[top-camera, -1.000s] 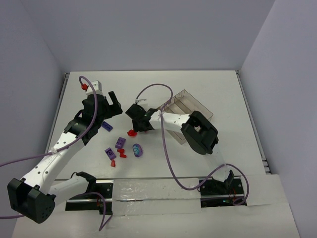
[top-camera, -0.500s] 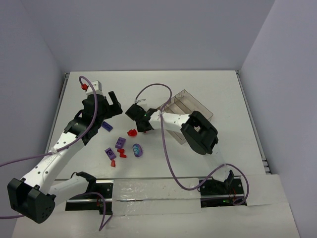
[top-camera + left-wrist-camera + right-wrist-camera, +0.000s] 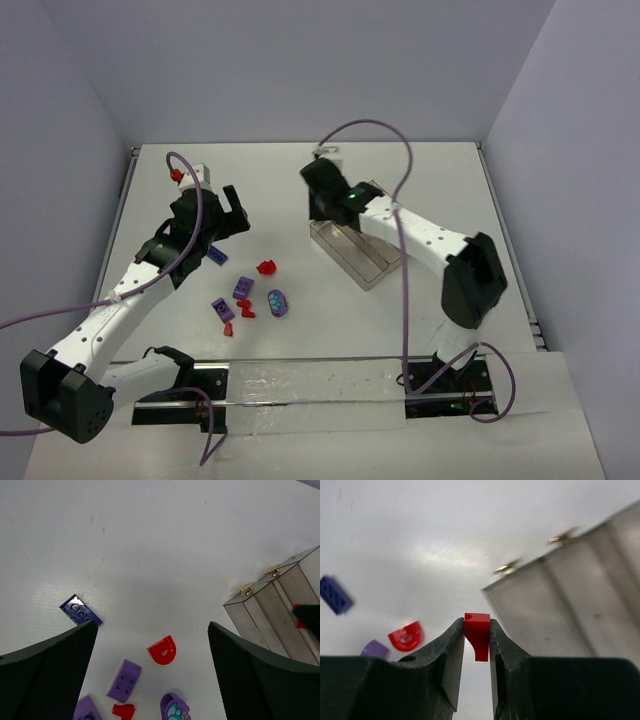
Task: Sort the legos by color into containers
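Glossy red arched brick (image 3: 477, 641) pinched in the right jaws, hidden from above, beside the clear thin-walled tray (image 3: 580, 605); left jaws stand wide.

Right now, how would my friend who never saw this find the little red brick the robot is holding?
Find the clear plastic tray with long compartments on the white table. By its end, the right gripper pinches a tiny bright red plastic brick between its two black fingers. It alone is up in the air; the other red and purple bricks lie loose on the table.
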Available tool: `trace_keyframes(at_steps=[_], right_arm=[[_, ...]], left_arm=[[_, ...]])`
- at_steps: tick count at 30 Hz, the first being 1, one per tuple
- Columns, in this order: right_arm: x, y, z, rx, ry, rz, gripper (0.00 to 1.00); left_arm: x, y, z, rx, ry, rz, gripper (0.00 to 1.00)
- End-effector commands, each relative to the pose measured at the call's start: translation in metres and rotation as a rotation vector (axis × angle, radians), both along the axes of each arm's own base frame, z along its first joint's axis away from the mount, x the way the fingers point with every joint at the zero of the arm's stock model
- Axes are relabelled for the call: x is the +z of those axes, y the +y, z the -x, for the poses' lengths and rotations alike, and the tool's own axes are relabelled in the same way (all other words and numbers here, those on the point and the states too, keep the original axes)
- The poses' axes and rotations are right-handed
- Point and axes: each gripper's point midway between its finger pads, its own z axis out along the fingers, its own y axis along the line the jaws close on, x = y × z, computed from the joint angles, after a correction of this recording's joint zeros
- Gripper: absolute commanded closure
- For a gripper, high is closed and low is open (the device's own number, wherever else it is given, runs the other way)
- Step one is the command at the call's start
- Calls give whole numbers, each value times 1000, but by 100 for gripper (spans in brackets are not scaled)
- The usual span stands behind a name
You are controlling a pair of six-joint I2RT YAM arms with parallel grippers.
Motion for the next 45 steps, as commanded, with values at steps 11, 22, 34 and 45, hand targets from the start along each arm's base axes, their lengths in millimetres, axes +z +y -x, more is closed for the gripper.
trace_keyframes(at_steps=[11,22,34,45], right_arm=[[13,-179,-54,-372,-65,-21,94],[-38,-217,-94,-463,24,50,85],[-16,-219,-95,-469,-15,48,31],[25,-65,-2,13,-114,-21,32]], left_arm=[[27,-9,-7,-19,-58,46,1],[19,-4,1,-3,-32,45,1],[22,-3,2,-3,-36,42,1],[19,1,0,34,-34,38,1]])
